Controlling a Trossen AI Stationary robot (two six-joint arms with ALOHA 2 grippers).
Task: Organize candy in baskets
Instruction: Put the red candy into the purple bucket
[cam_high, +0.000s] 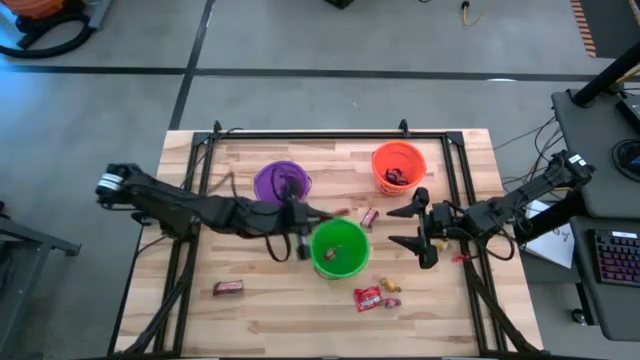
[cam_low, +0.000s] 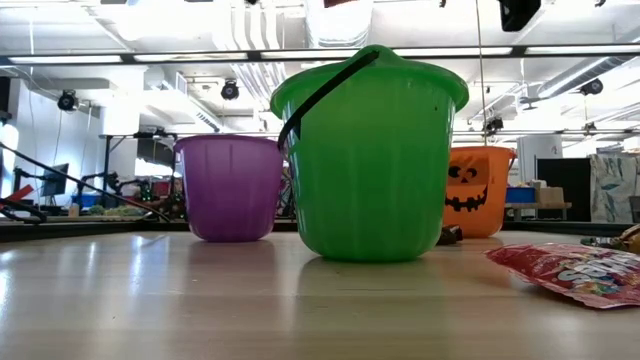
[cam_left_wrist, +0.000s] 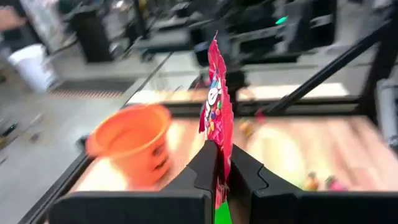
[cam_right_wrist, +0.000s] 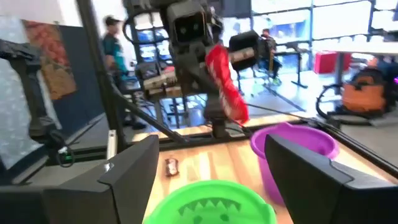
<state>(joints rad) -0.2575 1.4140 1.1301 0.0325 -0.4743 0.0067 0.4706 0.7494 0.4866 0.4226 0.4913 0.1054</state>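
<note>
Left tool (cam_left_wrist: 217, 168) is clamped tight on a shiny red packet (cam_left_wrist: 216, 106) of candy, which stands upright out of its fingers (cam_left_wrist: 202, 168). Directly under this tool's tip a sliver of the green basket (cam_high: 339, 247) shows, and in the high view the tool sits at that basket's rim on the side toward the purple basket (cam_high: 280, 182). Farther ahead of it, across the wooden surface (cam_high: 280, 310), stands the orange basket (cam_left_wrist: 134, 146), and off to the right of that small yellow and orange pieces (cam_left_wrist: 320, 182) lie on the boards.

Right tool (cam_high: 421, 227) hovers on the other side of the green basket with its jaws spread wide and nothing between them. From its own wrist view the green basket's rim is nearest, the purple basket just behind and to one side, and the left tool with its red packet faces it over them; a dark brown bar (cam_right_wrist: 171, 165) lies on the boards past the green rim. Near this right tool, in the high view, a small wrapped sweet (cam_high: 369, 217) lies between the green and orange baskets, and a second red packet (cam_high: 368, 297) rests flat beside tiny orange pieces (cam_high: 389, 287). A separate dark wrapped bar (cam_high: 228, 288) lies well apart, on the left arm's side
</note>
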